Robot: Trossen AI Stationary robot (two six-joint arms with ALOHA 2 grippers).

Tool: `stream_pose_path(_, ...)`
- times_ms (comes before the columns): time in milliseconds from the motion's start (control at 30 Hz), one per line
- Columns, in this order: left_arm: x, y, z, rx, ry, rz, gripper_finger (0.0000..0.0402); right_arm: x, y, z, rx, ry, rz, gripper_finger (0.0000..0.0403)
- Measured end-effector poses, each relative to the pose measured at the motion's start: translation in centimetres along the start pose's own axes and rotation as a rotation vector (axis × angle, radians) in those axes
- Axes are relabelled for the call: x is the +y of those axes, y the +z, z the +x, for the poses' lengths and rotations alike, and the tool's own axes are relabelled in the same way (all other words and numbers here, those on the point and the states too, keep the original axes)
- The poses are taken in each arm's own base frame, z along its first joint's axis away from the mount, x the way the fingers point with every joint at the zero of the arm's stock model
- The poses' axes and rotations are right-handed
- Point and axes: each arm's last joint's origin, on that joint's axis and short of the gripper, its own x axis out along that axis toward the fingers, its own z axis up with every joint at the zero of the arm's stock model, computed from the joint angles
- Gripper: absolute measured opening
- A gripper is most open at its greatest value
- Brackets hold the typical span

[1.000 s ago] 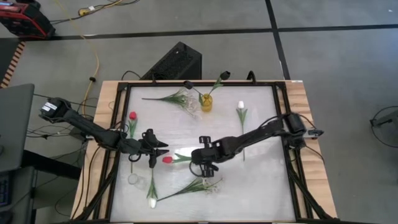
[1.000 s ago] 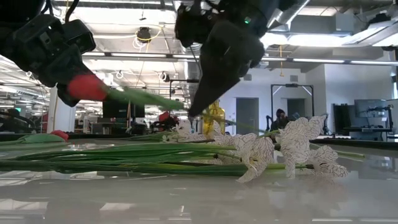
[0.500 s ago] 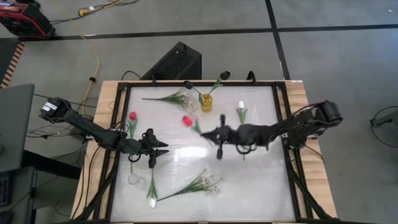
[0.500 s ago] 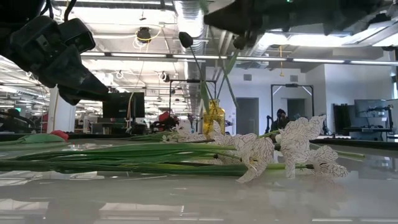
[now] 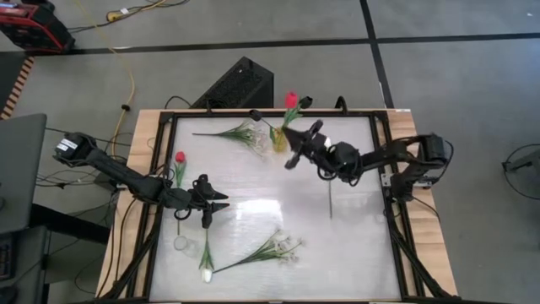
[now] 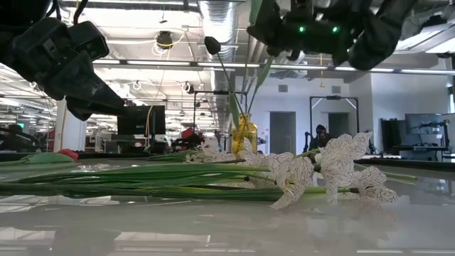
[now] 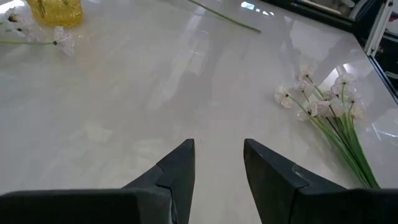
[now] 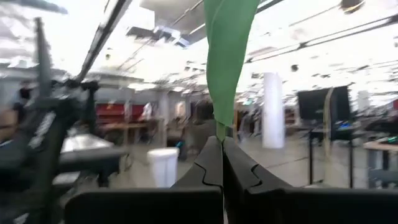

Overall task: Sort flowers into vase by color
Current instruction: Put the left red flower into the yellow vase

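Red tulip carried to the vase, pinched by its stem.

High view: the right gripper (image 5: 297,143) held the red tulip (image 5: 291,100) just beside the yellow vase (image 5: 279,141); light and floppy, likely best held low on the stem. Right wrist view: fingers pressed together on the green stem (image 8: 225,56). Left wrist view: the left gripper (image 7: 219,169) hung spread, white spray (image 7: 323,109) ahead.

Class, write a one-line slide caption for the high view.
Right gripper carries a red tulip above the yellow vase.

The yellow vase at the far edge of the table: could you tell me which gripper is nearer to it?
Right. The right gripper, shut on a red tulip, hangs just beside the yellow vase. The left gripper hovers open, far off near the table's left side.
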Motion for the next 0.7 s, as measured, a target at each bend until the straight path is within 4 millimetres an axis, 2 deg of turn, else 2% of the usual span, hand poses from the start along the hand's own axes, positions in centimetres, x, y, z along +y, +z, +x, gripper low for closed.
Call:
stream_pose_path(267, 0.0, 0.0, 0.0, -0.001, -0.001, -0.009, 0.0126, -2.9, -0.9, 1.3, -0.027, -0.094, -0.004, 0.0017)
stream_pose_path(700, 0.0, 0.0, 0.0, -0.009, 0.01, -0.012, 0.0126, -4.3, -0.8, 1.8, -0.038, -0.132, -0.046, 0.0017)
